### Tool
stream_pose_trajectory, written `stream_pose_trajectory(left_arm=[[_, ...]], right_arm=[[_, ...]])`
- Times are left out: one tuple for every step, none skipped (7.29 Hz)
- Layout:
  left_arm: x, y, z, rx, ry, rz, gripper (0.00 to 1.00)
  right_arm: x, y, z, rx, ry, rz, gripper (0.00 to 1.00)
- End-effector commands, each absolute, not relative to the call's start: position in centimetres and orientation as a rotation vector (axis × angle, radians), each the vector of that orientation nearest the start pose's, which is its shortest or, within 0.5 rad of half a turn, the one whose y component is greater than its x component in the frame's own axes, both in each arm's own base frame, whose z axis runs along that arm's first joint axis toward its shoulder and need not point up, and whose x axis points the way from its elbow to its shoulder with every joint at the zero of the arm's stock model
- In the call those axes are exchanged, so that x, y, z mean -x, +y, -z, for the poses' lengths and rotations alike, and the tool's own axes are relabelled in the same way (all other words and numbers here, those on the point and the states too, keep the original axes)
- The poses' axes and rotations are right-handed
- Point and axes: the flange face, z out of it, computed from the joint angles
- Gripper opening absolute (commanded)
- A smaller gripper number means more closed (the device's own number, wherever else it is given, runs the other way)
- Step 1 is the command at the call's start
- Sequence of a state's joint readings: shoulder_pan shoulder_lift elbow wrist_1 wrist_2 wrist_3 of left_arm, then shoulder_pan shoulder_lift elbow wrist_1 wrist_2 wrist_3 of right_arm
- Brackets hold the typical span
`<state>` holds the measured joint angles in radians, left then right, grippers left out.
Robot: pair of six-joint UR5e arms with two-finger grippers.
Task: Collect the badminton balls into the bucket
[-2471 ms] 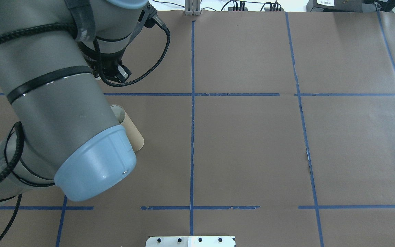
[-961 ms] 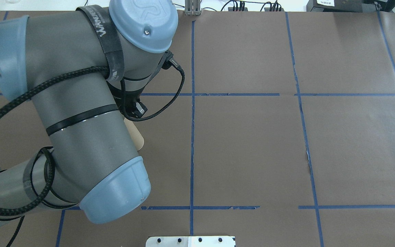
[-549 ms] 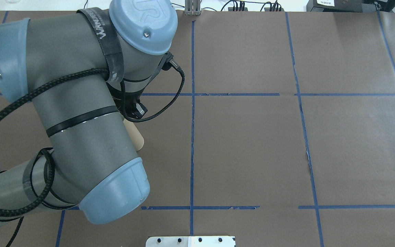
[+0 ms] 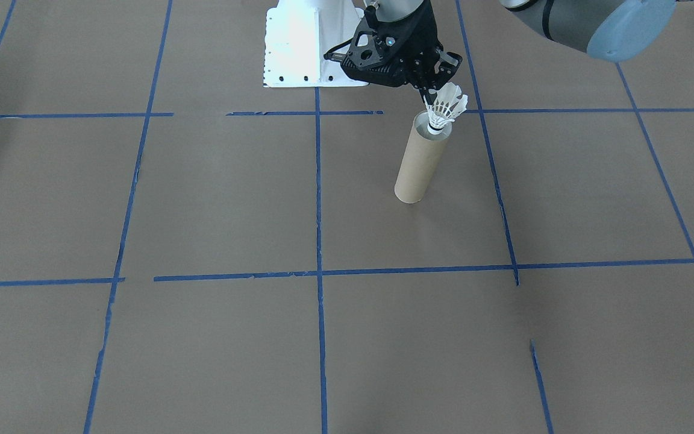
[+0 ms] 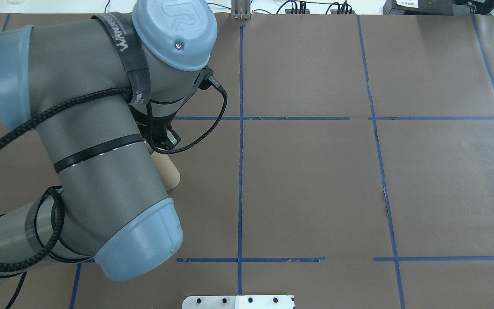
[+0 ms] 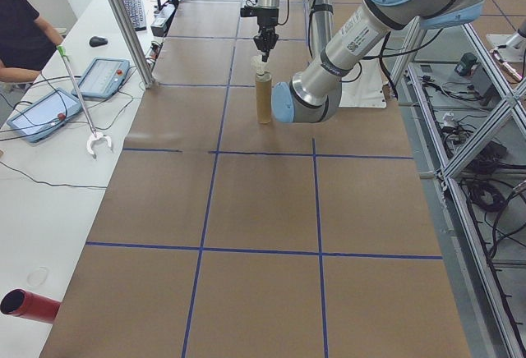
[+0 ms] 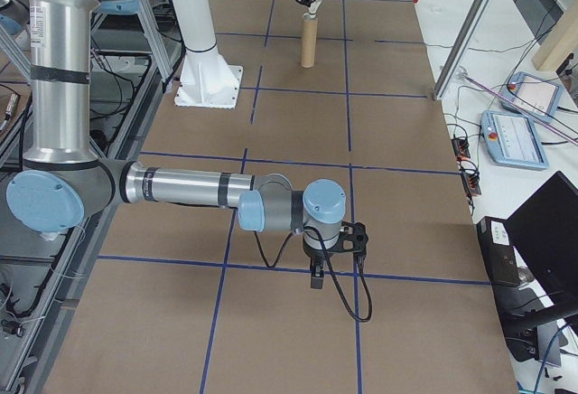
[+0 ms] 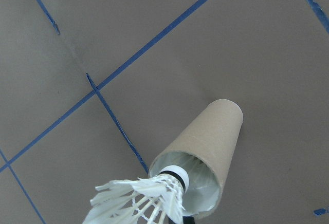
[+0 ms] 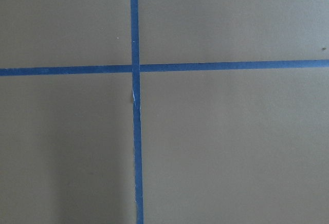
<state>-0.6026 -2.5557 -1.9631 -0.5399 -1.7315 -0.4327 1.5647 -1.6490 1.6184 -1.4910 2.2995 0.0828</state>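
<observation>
Left tool (image 4: 430, 90) pinches the shuttlecock (image 4: 445, 108) by its feather skirt, directly above the mouth of the bucket (image 4: 419, 163). Cork tip w/ black band points down, just at or barely inside the rim; feathers fan up and outward. In the left wrist view the shuttlecock (image 8: 149, 196) has its cork over the white inside of the bucket (image 8: 205, 147), near the rim's edge, not dead centre.

Bucket stands upright on the worktop (image 4: 202, 199), long axis vertical. Shuttlecock axis is near vertical but tipped a bit, so roughly in line w/ the bucket.

Judgement: coming move turns on cork staying inside the rim; letting go should drop it in.

Right tool (image 7: 319, 272) is well apart at the far right end, pointing down at bare worktop; can't tell if spread or pressed together. Left arm is clearly the nearer one.
</observation>
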Motion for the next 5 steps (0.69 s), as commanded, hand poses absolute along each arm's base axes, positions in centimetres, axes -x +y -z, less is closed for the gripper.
stream_pose_trajectory(left_arm=[[-39.33, -41.2, -7.42, -0.157, 0.346, -0.558, 0.99], [-39.34, -41.2, -7.41, -0.158, 0.347, -0.558, 1.0], [-39.34, -41.2, -7.41, -0.158, 0.347, -0.558, 1.0], [-39.42, -41.15, -7.49, -0.156, 0.346, -0.56, 1.0], [-39.19, -41.09, -7.27, -0.164, 0.352, -0.559, 1.0]], right_arm=[[-6.41, -46.24, -66.76, -0.014, -0.73, -0.055, 1.0], [-6.41, -46.24, -66.76, -0.014, -0.73, -0.055, 1.0], [-6.41, -46.24, -66.76, -0.014, -0.73, -0.055, 1.0], [-6.41, -46.24, -66.76, -0.014, -0.73, -0.055, 1.0], [-6.41, -46.24, -66.76, -0.014, -0.73, -0.055, 1.0]])
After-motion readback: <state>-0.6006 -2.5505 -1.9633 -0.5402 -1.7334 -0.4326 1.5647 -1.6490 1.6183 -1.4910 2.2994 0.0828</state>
